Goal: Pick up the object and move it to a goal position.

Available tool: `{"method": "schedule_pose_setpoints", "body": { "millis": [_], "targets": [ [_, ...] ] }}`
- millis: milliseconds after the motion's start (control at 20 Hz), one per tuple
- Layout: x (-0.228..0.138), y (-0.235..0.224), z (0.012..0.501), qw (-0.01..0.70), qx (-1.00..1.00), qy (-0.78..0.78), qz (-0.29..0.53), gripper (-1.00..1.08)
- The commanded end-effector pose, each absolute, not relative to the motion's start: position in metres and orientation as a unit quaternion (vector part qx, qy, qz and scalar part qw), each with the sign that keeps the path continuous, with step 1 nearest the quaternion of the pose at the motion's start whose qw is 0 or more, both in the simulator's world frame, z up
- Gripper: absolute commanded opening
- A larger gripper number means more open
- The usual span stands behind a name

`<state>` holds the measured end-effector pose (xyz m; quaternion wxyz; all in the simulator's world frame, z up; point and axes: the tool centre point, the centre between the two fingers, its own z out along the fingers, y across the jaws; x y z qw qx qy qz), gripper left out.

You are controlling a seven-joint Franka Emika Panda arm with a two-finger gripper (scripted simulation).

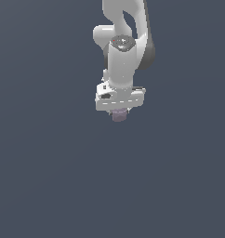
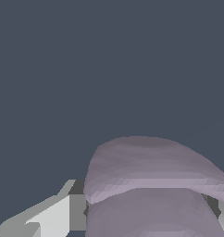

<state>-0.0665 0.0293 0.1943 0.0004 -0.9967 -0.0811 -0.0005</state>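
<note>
White arm over a bare slate-grey ground, a small mauve-grey object in its gripper

The slate-grey ground (image 1: 44,176) fills both views, flat and unmarked; the white Panda arm (image 1: 123,51) comes down from the top edge of the exterior view, its wrist ending in a broad white hand block; the gripper (image 1: 118,113) sits just under that block, its fingers mostly hidden by it; the object (image 1: 118,116), pale mauve-grey and far smaller than the arm, pokes out directly beneath the block; in the wrist view the object (image 2: 151,180) looms large and lumpy, with a pale finger (image 2: 53,215) pressed against one flank and a sliver of another finger against the opposite flank, so the gripper is clamped on the object
</note>
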Motion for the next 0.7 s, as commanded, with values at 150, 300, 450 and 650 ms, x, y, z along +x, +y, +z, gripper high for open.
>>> {"method": "schedule_pose_setpoints", "body": {
  "millis": [150,300,450,650],
  "targets": [
    [-0.074,0.013,0.232,0.001,-0.997,-0.081,0.000,-1.00],
    [-0.076,0.007,0.246,0.001,-0.997,-0.081,0.000,-1.00],
    [-0.077,0.003,0.255,0.000,-0.997,-0.081,0.000,-1.00],
    [-0.077,0.001,0.258,0.000,-0.997,-0.081,0.000,-1.00]
  ]
}}
